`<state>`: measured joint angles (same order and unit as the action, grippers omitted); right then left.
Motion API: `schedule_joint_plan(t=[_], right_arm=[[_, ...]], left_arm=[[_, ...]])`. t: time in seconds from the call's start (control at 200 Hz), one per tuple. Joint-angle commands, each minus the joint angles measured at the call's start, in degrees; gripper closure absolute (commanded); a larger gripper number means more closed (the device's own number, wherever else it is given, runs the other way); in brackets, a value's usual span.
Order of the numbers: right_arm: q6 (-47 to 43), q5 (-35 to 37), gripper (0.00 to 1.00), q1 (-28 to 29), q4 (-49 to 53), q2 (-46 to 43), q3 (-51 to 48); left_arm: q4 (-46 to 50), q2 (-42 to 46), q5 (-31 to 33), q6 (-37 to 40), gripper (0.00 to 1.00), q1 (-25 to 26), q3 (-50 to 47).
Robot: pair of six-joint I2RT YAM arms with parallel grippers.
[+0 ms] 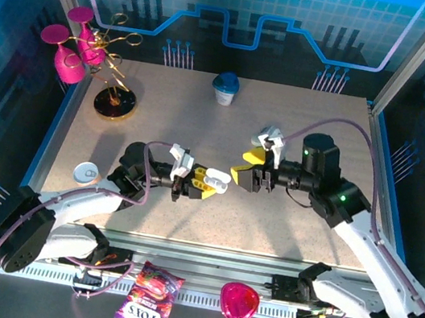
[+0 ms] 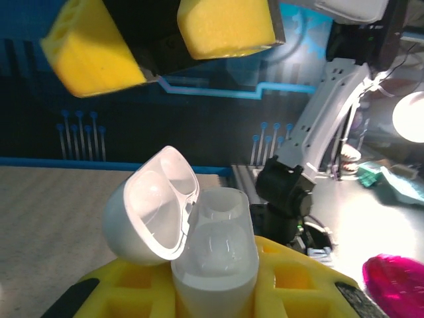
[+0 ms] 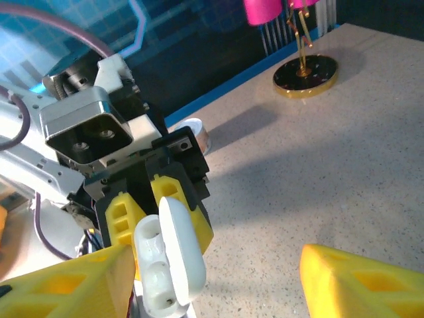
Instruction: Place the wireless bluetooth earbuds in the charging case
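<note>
Left claw (image 1: 206, 184) clamps a glossy white pebble-shaped plastic charging case (image 2: 215, 265), lid (image 2: 152, 212) flipped open, above the speckled bench (image 1: 267, 225); right claw (image 1: 244, 164) faces it, yellow fingers (image 3: 358, 285) spread wide.

Speckled beige desk (image 1: 282, 228) carried 3 items: gold-based stand (image 1: 115, 102) far left, blue-lidded cup (image 1: 225, 88) far centre, white-blue disc (image 1: 86, 174) near left edge.

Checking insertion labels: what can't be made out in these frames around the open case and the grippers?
Charging case wells, left wrist: glare on white plastic; whether an earbud sits inside is unclear.
Case base, left wrist: cut off by the bottom edge, between the left gripper's fingers.
Case, top external: too small for detail.
Right gripper pads, left wrist: cut off by the top edge.
</note>
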<state>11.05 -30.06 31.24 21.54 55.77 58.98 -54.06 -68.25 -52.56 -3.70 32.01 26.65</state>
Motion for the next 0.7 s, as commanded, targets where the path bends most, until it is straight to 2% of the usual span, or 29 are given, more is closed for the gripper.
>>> schedule_joint_plan(t=[0.0, 0.125, 0.225, 0.39, 0.57, 0.695], right_arm=[[9.64, 4.05, 0.34, -4.26, -9.46, -3.14, -5.49], [16.22, 11.55, 0.35, -10.09, -7.6, -3.16, -10.5], [15.81, 16.36, 0.35, -12.03, -0.48, 0.73, -10.3], [15.38, 18.2, 0.37, -11.33, 1.82, 9.05, -10.45], [11.32, 17.68, 0.44, -6.47, -0.08, 18.99, -8.95], [9.03, 21.04, 0.5, -4.97, 5.4, 26.34, -2.52]], left_arm=[[-4.7, 0.46, 3.55, 7.91, 0.93, 0.32, -0.83], [-3.26, 3.13, 7.13, 10.65, 0.93, 0.45, -1.94], [-3.64, 5.08, 8.13, 10.9, 0.94, 0.75, -2.94], [-2.24, 7.56, 7.6, 11.72, 0.93, 1.79, -3.69], [-0.78, 8.99, 6.41, 12.1, 0.93, 2.44, -3.66], [0.38, 9.71, 5.57, 11.97, 0.92, 2.56, -3.4]])
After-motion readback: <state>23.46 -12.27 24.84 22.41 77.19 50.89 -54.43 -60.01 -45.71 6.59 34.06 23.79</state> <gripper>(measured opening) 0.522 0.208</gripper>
